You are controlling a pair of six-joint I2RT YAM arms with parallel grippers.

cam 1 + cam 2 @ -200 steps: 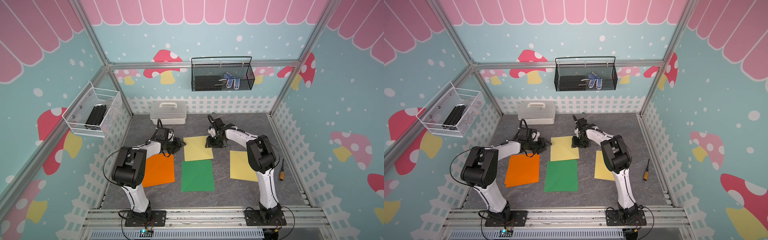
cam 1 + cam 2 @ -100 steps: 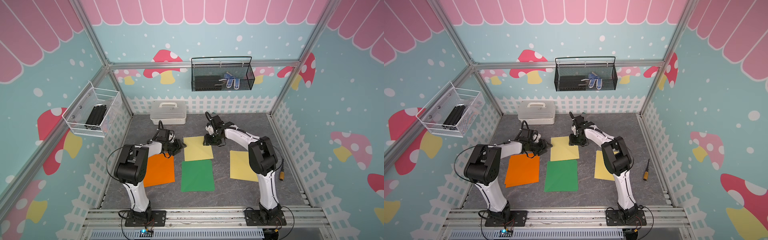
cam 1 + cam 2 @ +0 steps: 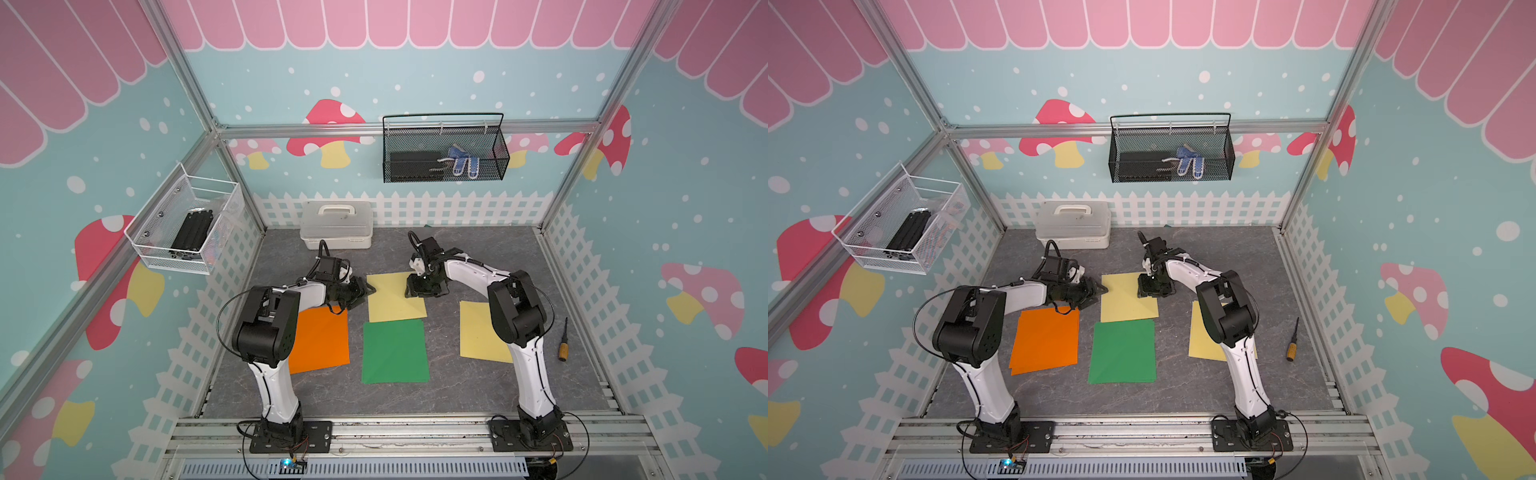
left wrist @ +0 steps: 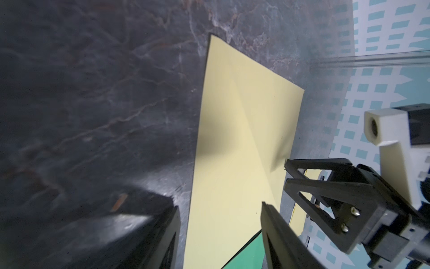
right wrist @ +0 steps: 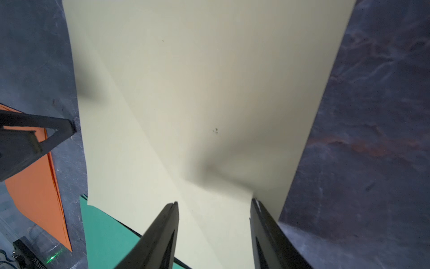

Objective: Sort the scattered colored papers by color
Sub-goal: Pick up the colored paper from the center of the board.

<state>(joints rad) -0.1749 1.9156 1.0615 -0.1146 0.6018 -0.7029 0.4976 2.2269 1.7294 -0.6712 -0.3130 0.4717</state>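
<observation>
Nearest me, the green paper (image 3: 395, 351) is lying flat, long axis front to back. The pale yellow paper (image 3: 392, 301) behind is overlapping its far edge, aligned likewise. My left gripper (image 3: 366, 292) and right gripper (image 3: 411, 292), both spread and empty, are at that yellow sheet's left and right sides, only the right one touching it.

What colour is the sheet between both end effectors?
Pale yellow sheet, clearest in a top view.

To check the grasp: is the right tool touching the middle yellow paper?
Touching. The right wrist view shows a fingertip of the right tool meeting its shadow on the middle yellow paper.
</observation>
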